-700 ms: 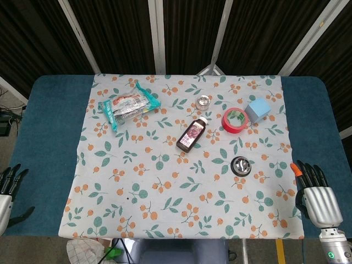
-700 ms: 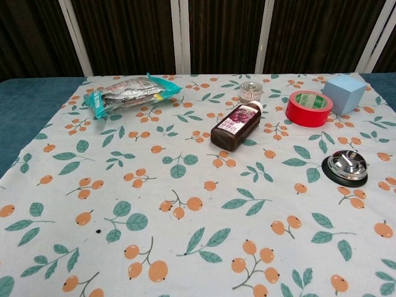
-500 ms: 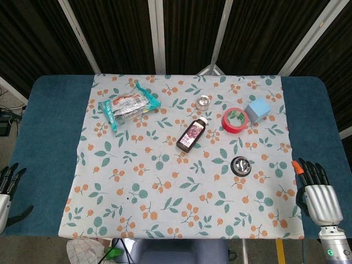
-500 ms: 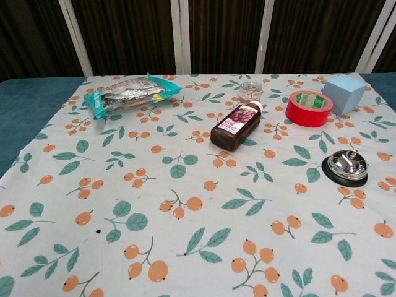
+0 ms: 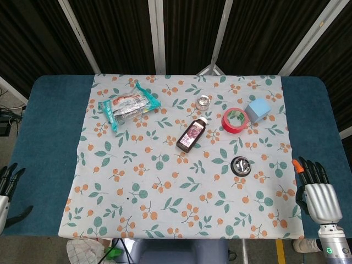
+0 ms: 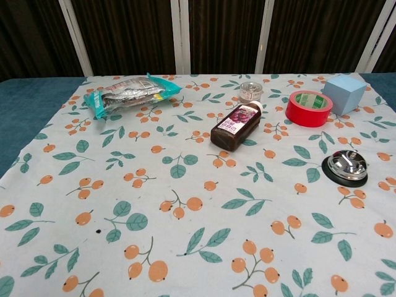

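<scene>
Beside the floral tablecloth [image 5: 137, 181] spread over the blue table, the right hand [image 5: 317, 193] hovers empty with fingers straight, nearest the small chrome call bell [image 5: 241, 165], while the left hand [image 5: 5, 190] is held empty, fingers apart.

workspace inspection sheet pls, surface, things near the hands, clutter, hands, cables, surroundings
surface: blue table under a floral cloth.
things: call bell nearest the right hand, apart from it.
clutter: snack packet, dark bottle lying down, small jar, red tape roll, blue cube.
hands: left hand and right hand off the cloth at the near corners, fingers apart, holding nothing.
cables: some at the far left edge, on the floor.
surroundings: dark slatted wall with white bars.
</scene>
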### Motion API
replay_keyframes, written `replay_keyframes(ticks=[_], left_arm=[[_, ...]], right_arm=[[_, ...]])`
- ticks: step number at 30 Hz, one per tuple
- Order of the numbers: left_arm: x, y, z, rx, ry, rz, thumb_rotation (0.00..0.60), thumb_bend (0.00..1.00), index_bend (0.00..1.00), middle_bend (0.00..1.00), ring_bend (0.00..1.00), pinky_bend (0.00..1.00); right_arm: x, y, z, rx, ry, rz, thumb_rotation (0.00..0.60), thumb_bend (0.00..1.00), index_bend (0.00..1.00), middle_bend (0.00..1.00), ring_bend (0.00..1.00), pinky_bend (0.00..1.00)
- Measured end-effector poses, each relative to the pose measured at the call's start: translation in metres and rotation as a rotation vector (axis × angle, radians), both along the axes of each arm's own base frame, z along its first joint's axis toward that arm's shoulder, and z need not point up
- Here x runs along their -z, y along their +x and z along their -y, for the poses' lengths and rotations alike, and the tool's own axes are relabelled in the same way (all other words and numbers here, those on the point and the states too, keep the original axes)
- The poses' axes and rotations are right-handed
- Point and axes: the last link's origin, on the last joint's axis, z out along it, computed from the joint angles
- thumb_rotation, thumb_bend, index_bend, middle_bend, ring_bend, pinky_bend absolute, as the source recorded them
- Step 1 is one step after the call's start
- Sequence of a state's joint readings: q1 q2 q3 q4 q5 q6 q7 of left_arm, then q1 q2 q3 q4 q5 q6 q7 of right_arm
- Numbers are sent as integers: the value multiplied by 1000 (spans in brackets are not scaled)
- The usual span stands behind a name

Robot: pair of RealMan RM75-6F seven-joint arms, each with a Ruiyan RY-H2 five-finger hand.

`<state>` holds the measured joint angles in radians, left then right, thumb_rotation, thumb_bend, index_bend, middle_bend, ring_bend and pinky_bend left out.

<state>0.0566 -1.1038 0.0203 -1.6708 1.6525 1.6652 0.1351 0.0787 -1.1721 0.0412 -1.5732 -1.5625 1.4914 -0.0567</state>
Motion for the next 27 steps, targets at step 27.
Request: replay_keyframes(ticks=[27], left_arm=[[9,0,1,-17,-24,-22,600,295,102,0,0,90]], right_arm=[[70,49,69,-94,107,48,600,1000,48,0,0,0]])
